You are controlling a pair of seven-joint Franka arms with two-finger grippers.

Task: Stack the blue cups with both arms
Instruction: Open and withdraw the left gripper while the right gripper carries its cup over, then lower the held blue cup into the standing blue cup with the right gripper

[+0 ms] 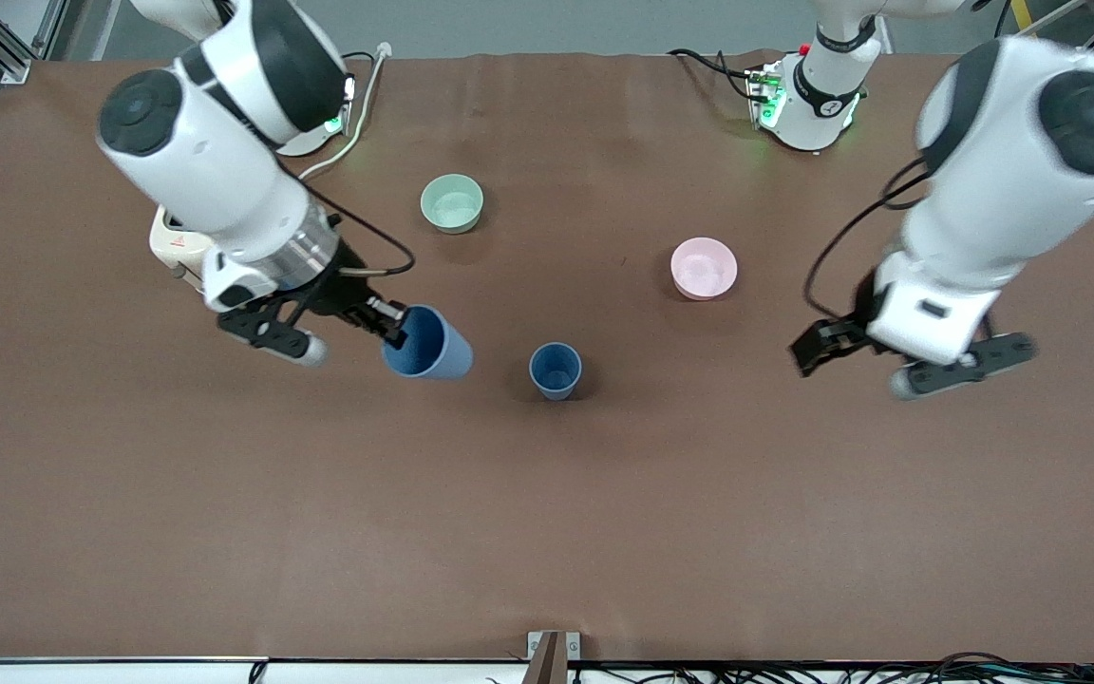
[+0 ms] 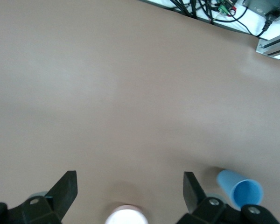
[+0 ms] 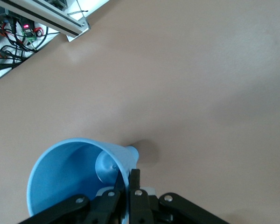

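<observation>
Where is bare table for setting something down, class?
The wide brown table strip nearer the front camera than the standing blue cup is bare. Crowded: around the right gripper with its held blue cup, green bowl, pink bowl.

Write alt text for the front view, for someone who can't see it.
The right gripper holds a tilted blue cup by its rim, beside a second blue cup standing upright on the brown table. The left gripper hangs open toward its end of the table, with a pink bowl and a pale green bowl nearer the bases.
</observation>
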